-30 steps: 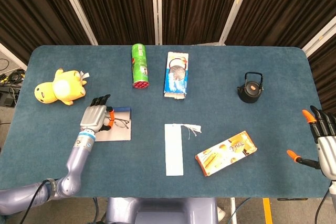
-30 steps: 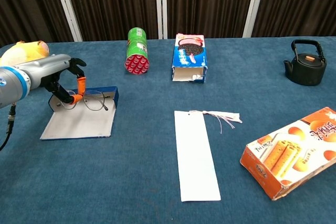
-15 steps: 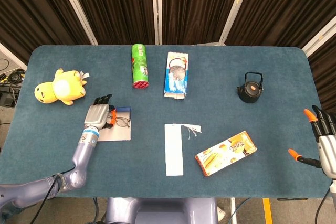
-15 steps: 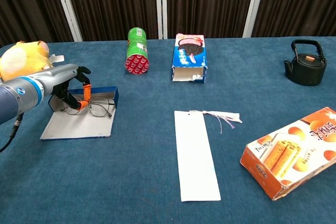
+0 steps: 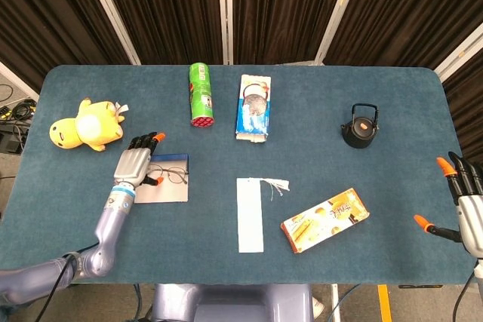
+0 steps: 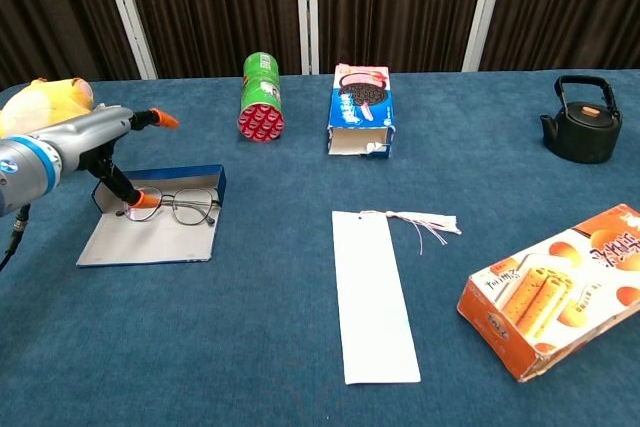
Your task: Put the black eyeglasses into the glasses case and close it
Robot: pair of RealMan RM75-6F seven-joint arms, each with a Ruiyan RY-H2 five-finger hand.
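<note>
Half a second ago my left robot hand [image 6: 100,147] was still pinching the black eyeglasses [image 6: 185,209]; now the fingers have spread, one orange tip poking up and the thumb tip just touching the left end of the frame. The glasses lie in the open glasses case [image 6: 155,232] on the counter [image 6: 300,367], so I'd say placing is done and closing the lid is left. I can't make out whether the temples are folded. Far right, my right robot hand [image 5: 468,205] is spread, empty, and cut off by the frame edge.
</note>
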